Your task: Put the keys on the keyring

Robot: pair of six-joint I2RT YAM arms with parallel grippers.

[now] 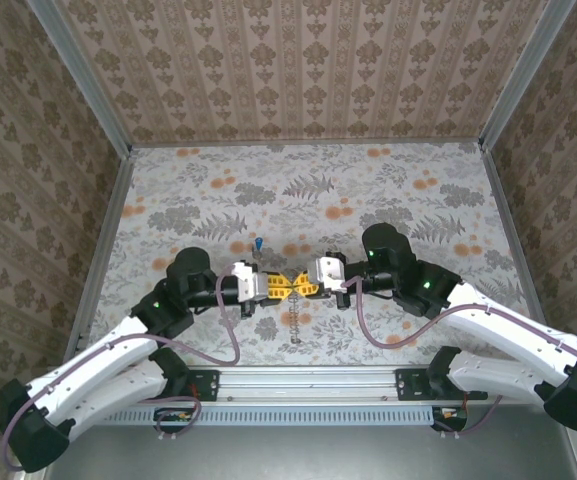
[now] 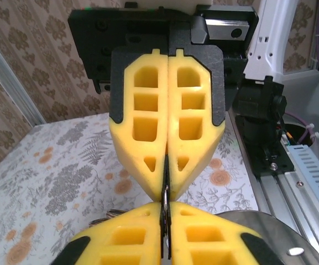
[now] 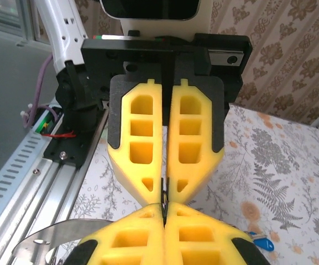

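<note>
My left gripper [image 1: 282, 286] and right gripper [image 1: 307, 285] meet tip to tip over the near middle of the table. Both are shut on a thin metal piece of the keyring [image 1: 298, 322], whose brownish-grey loop hangs below them, seen edge-on. In the left wrist view my own fingers [image 2: 120, 237] close at the bottom on the silvery wire [image 2: 165, 194], with the right gripper [image 2: 166, 185] facing them from above. The right wrist view mirrors this: right gripper [image 3: 163, 212] below, left gripper [image 3: 163, 187] above. The blue-headed key [image 1: 256, 243] lies on the table beyond the left gripper, also seen as a blue head [image 3: 261, 242].
A flower-and-leaf printed cloth [image 1: 388, 200] covers the table. Patterned walls with metal corner posts [image 1: 78, 75] close the back and sides. An aluminium rail [image 1: 318, 381] carrying both arm bases runs along the near edge.
</note>
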